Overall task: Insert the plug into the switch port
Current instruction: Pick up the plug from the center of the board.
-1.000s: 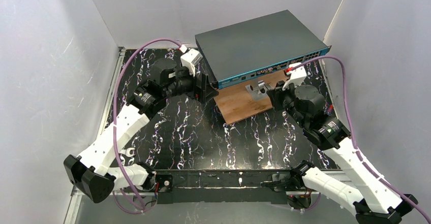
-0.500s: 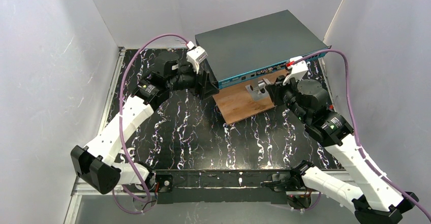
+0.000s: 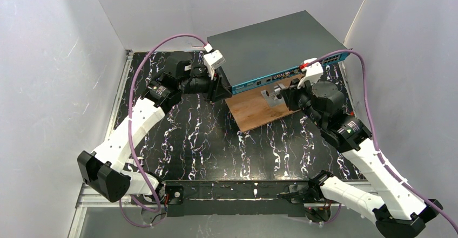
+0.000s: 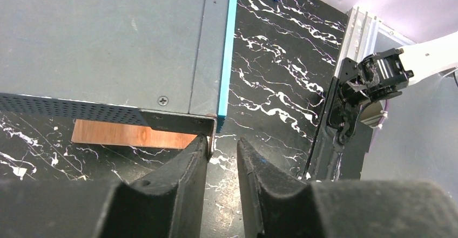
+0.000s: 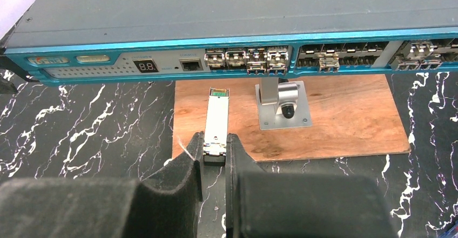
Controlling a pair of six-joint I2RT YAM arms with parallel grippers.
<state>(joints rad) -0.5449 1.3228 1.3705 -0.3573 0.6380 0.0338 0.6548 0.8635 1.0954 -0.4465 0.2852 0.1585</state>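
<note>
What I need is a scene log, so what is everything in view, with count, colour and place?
switch: one, dark grey with teal front, at the far side.
plug: one, silver, in the right gripper, tip short of the ports.
wooden board: one, brown, under the switch's front.
metal bracket: one, silver, on the board.
cables: two, purple, one on each side.
table: one, black with white veins.
left gripper: one, black, slightly open at the switch's corner.
right gripper: one, black, shut on the plug.
</note>
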